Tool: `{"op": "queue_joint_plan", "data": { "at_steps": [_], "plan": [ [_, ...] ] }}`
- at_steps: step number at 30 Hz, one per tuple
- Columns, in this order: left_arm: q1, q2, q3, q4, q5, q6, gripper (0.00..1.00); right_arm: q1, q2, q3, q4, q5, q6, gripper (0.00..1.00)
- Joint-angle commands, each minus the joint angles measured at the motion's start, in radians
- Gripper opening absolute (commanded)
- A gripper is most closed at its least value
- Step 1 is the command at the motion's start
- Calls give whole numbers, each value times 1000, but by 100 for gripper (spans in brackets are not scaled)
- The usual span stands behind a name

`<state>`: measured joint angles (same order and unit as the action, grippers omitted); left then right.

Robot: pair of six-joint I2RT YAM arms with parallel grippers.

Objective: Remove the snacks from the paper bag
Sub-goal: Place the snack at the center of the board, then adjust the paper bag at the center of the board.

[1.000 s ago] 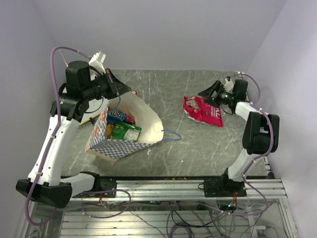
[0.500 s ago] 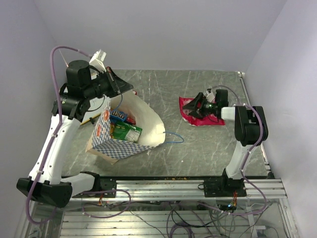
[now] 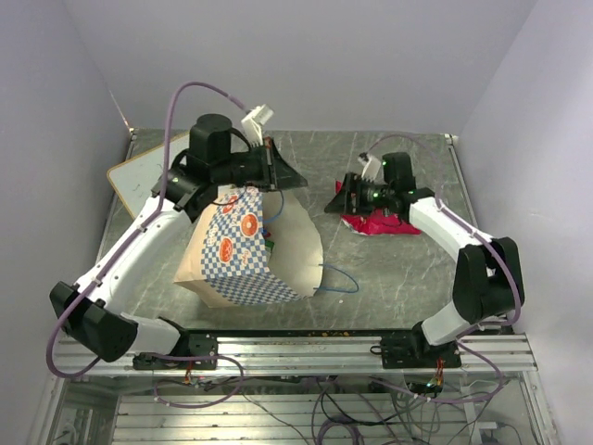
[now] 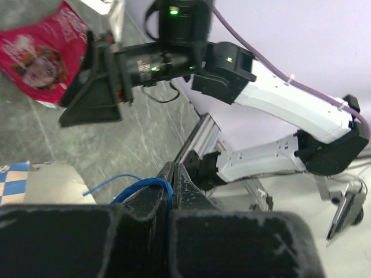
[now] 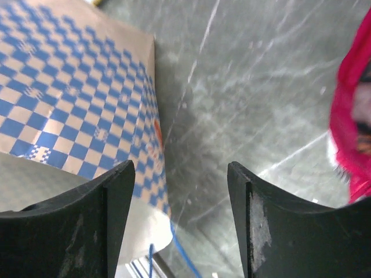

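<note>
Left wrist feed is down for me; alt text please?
The left gripper is shut on the blue cord handle of the paper bag. Beyond it, the right gripper hangs over the grey table beside a red snack packet.

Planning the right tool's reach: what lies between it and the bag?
Only bare table separates the right tool and the bag, as the right wrist view shows.
</note>
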<state>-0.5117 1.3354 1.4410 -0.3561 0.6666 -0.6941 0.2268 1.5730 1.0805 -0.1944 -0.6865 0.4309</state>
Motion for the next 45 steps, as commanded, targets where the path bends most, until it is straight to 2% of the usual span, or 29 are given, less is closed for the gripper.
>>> {"op": "queue_joint_plan", "data": {
  "at_steps": [1, 3, 7, 15, 20, 24, 28, 32, 36, 38, 40, 45],
  "plan": [
    [-89, -5, 46, 51, -5, 32, 7, 68, -26, -71, -160, 91, -92, 61],
    [-138, 5, 47, 18, -10, 39, 7, 107, -56, -137, -142, 82, -96, 54],
    [-215, -1, 61, -128, -112, 66, 7, 193, -96, -240, -58, 20, -48, 53],
    [-273, -178, -134, -241, -230, -61, 7, 404, -156, -324, 66, -4, 68, 53],
    [-273, -279, -127, -380, -359, -104, 7, 546, -153, -331, 172, 72, 164, 55],
    [-273, -306, -26, -488, -525, -149, 7, 694, -118, -276, 225, 217, 298, 56],
    [-273, -323, -6, -479, -600, -203, 7, 843, -90, -251, 322, 324, 347, 59],
    [-273, -376, -76, -372, -620, -275, 7, 886, -109, -259, 315, 390, 332, 60],
    [-273, -409, -133, -297, -606, -318, 7, 901, -193, -239, 230, 498, 190, 65],
    [-273, -391, -121, -323, -596, -308, 7, 900, -247, -220, 161, 593, 39, 68],
    [-273, -371, -106, -358, -578, -298, 7, 900, -315, -226, 138, 672, -143, 69],
    [-273, -397, -120, -386, -585, -293, 7, 900, -475, -334, 296, 633, -719, 72]
  ]
}}
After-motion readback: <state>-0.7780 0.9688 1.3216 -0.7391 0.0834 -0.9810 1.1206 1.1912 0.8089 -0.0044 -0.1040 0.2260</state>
